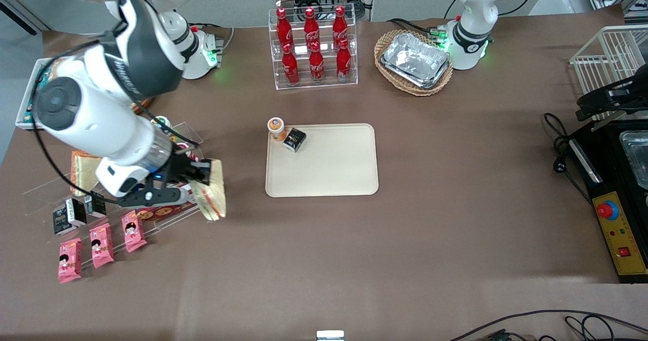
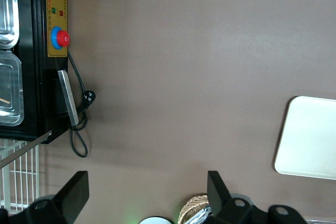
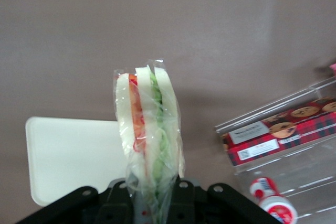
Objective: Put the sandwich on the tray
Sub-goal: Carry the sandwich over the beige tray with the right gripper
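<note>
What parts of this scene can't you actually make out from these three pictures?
- Front view: the arm covers part of the clear display rack and the goods on it.
- Front view: the print on the small dark box on the tray is too small to read.
- Right wrist view: the gripper is shut on the sandwich, hiding its lower tip.
- Right wrist view: the sandwich and the frame edge hide most of the tray.
</note>
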Robot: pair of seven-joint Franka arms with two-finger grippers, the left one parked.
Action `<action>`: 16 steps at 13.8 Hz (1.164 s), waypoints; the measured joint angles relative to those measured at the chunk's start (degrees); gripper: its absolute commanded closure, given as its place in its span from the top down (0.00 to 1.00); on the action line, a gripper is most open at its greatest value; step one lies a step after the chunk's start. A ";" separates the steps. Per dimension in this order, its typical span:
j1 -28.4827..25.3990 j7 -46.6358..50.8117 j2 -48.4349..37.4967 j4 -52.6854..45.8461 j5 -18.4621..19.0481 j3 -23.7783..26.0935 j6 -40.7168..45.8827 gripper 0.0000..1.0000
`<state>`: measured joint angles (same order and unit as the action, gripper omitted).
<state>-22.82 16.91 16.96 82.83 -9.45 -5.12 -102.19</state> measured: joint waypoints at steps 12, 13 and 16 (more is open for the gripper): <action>-19.10 66.30 14.15 0.81 -0.07 -0.15 -19.70 0.00; -19.77 70.97 14.94 1.12 -0.07 -0.19 -19.75 0.00; -20.22 82.88 15.70 4.41 -0.06 -0.41 -19.75 0.00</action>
<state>-43.04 99.78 32.66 87.24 -9.51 -5.53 -121.93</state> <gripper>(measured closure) 0.789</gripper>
